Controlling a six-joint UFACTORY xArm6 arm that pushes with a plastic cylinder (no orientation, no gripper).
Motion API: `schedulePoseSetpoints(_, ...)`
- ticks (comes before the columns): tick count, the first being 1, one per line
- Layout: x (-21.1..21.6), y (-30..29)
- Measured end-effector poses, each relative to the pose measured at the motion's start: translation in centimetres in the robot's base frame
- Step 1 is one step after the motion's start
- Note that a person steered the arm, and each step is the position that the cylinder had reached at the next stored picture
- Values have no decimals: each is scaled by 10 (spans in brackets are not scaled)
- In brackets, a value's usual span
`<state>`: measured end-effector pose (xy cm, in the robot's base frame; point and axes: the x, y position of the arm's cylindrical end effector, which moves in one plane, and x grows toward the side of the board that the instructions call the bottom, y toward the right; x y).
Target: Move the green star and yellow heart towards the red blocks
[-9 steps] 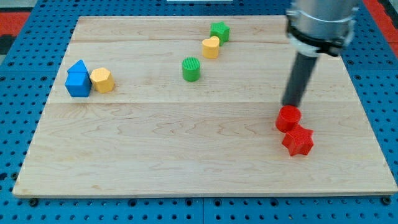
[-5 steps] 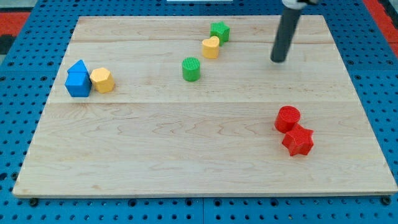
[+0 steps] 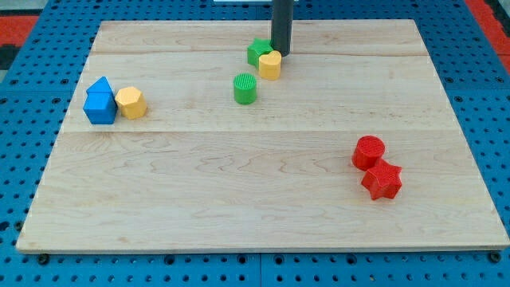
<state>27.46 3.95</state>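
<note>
The green star (image 3: 257, 52) sits near the view's top centre, touching the yellow heart (image 3: 270, 65) just below and right of it. My tip (image 3: 280, 53) is at the star's right side, just above the heart, touching or nearly touching both. The red cylinder (image 3: 369, 151) and the red star (image 3: 382, 180) sit together at the view's lower right, far from my tip.
A green cylinder (image 3: 245, 88) stands just below and left of the heart. A blue block (image 3: 100, 101) and a yellow hexagonal block (image 3: 130, 103) sit together at the view's left. The wooden board (image 3: 239, 199) lies on a blue pegboard.
My tip moved from beside the red cylinder up and left to the green star. The star has shifted left and slightly down; the heart has barely moved.
</note>
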Motion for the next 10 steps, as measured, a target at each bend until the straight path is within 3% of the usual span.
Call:
schedulePoseSetpoints(1, -35, 0)
schedulePoseSetpoints(2, -52, -55)
schedulePoseSetpoints(3, -44, -81)
schedulePoseSetpoints(5, 3, 6)
schedulePoseSetpoints(6, 2, 29)
schedulePoseSetpoints(7, -32, -9)
schedulePoseSetpoints(8, -5, -49)
schedulePoseSetpoints(10, 91, -21)
